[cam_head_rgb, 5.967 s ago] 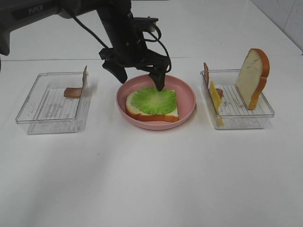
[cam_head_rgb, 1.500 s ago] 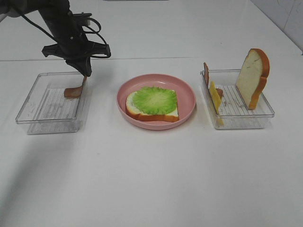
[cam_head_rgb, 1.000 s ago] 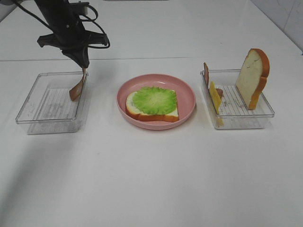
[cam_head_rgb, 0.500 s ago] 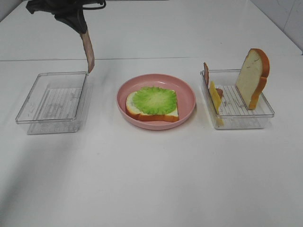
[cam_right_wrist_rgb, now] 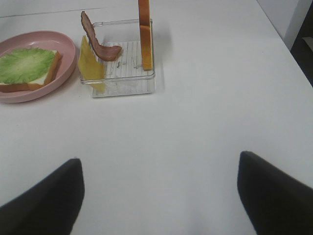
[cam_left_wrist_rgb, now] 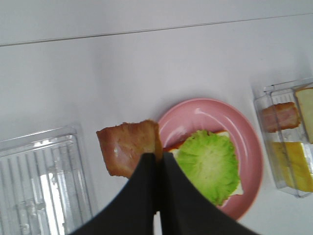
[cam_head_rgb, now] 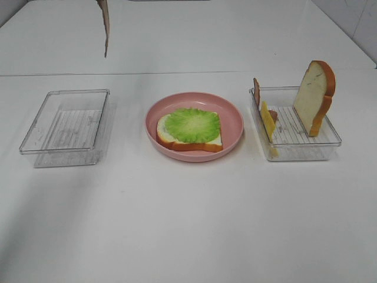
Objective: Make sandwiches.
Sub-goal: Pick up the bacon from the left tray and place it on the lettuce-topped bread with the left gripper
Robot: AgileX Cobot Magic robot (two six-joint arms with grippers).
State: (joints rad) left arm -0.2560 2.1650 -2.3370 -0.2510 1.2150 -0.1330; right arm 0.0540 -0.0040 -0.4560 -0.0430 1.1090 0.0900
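Observation:
A bread slice topped with a green lettuce leaf [cam_head_rgb: 191, 125] lies on the round pink plate [cam_head_rgb: 233, 118]; they also show in the left wrist view [cam_left_wrist_rgb: 208, 164] and the right wrist view [cam_right_wrist_rgb: 24, 64]. My left gripper [cam_left_wrist_rgb: 157, 157] is shut on a bacon strip [cam_left_wrist_rgb: 128, 147], which hangs high above the table at the far left [cam_head_rgb: 104, 26]; the gripper itself is above the exterior view's top edge. My right gripper [cam_right_wrist_rgb: 157, 161] is open and empty over bare table, out of the exterior view. A second bread slice [cam_head_rgb: 315, 97], cheese slice [cam_head_rgb: 268, 121] and another bacon strip [cam_right_wrist_rgb: 100, 44] stand in the right tray.
A clear plastic tray [cam_head_rgb: 65, 127] stands at the left with nothing in it. The clear right tray [cam_head_rgb: 306, 144] stands right of the plate. The white table's far edge runs behind the trays.
My left gripper lifted the bacon strip out of the left tray and rose up past the top of the exterior view. The left tray now holds nothing.

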